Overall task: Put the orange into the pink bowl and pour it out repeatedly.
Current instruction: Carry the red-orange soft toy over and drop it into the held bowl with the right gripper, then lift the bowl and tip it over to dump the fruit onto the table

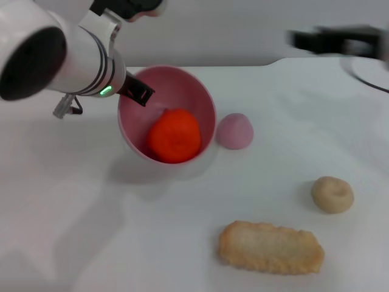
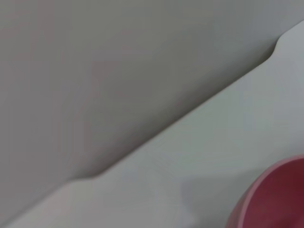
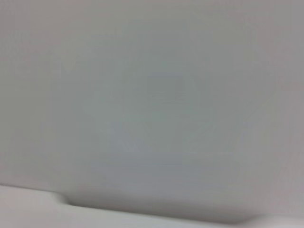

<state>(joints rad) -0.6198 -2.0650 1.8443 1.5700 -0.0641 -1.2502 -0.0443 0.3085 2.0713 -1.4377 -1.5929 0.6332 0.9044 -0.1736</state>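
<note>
The left gripper (image 1: 135, 91) clamped the tilted pink bowl's (image 1: 205, 103) rim near the worktop's far edge — the orange (image 1: 175, 135) rested inside the bowl.

Red-orange orange (image 1: 174, 136), seemingly plain pink bowl (image 1: 203, 97)

Lab-like test bench: bare white table (image 1: 91, 243), toy foods.

The light is soft and even, with weak shadows under the pink bowl (image 1: 182, 85) on the white table (image 1: 91, 231). The right gripper (image 1: 337, 41) looks smeared. Both wrist views are unsharp.
</note>
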